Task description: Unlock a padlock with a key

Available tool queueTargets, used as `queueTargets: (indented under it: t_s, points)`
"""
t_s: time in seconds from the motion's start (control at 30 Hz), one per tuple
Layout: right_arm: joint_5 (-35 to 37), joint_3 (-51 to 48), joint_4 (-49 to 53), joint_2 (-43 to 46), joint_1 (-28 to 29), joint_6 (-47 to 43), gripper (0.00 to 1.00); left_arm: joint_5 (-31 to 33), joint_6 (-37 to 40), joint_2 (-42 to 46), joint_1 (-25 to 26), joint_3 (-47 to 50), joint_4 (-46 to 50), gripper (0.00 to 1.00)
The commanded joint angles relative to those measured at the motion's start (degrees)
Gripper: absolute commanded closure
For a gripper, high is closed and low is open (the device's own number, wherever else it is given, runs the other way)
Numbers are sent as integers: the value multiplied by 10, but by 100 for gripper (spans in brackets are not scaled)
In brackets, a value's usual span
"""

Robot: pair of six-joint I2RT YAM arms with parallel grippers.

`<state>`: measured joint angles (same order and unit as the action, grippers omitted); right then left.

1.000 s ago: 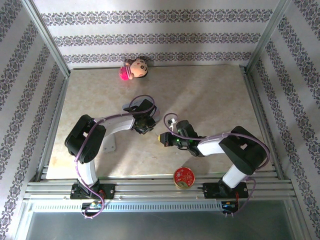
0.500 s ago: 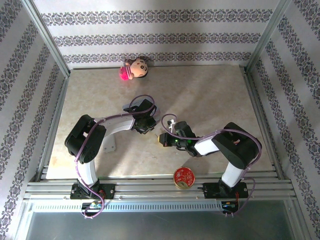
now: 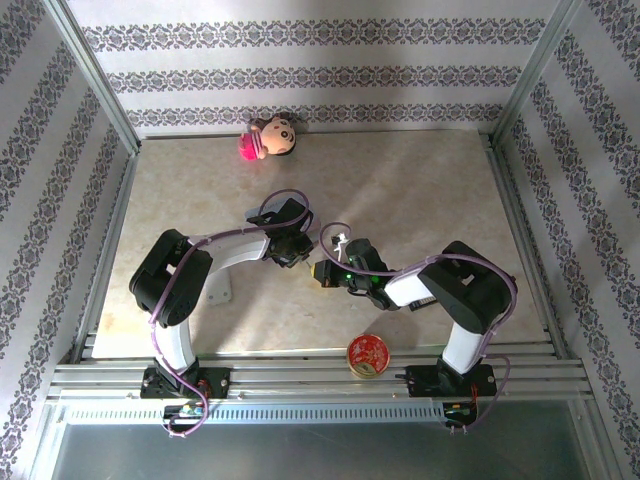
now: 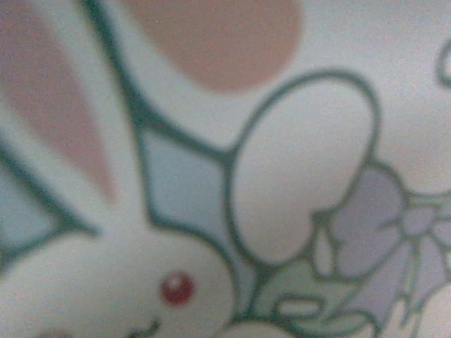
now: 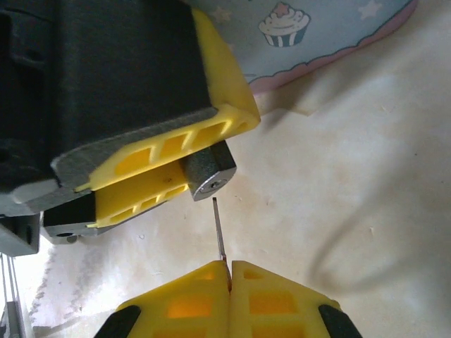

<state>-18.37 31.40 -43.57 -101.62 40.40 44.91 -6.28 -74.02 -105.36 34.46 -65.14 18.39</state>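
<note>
While the left claw [image 5: 211, 156] is clamped on the padlock [image 5: 209, 174], pinching the small dark grey block between its yellow fingers [image 5: 162, 158], the lock's round keyhole end juts out past the lower finger and faces the right claw [image 5: 230, 271]. That right claw is closed tight, its two yellow fingertips pressed together on the key [image 5: 219, 229], whose thin blade stands straight up out of the seam. The blade's tip is just beside the keyhole end, with the rest of the blade bare below it; I cannot tell whether the two touch. Behind the left claw lies a pale blue box [image 5: 317, 32] printed with a cupcake and stars, and the left wrist camera sits very near its surface [image 4: 296, 176], showing a blurred rabbit drawing. From above, the left claw [image 3: 291, 252] and the right claw [image 3: 322, 272] meet near the middle of the beige table [image 3: 420, 190]. A doll head [image 3: 268, 137] with a pink part lies at the far edge, and a red round tin [image 3: 368, 354] sits at the near edge between the arm bases.
</note>
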Motion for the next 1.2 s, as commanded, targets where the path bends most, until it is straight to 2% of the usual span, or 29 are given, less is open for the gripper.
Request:
queueTargets:
  t_s: [0.0, 1.17]
  points:
    - [13, 12, -26, -10, 4, 7, 100, -11, -12, 16, 5, 6, -13, 81]
    - [36, 17, -50, -9, 4, 3, 100, -28, -13, 11, 2, 16, -27, 82]
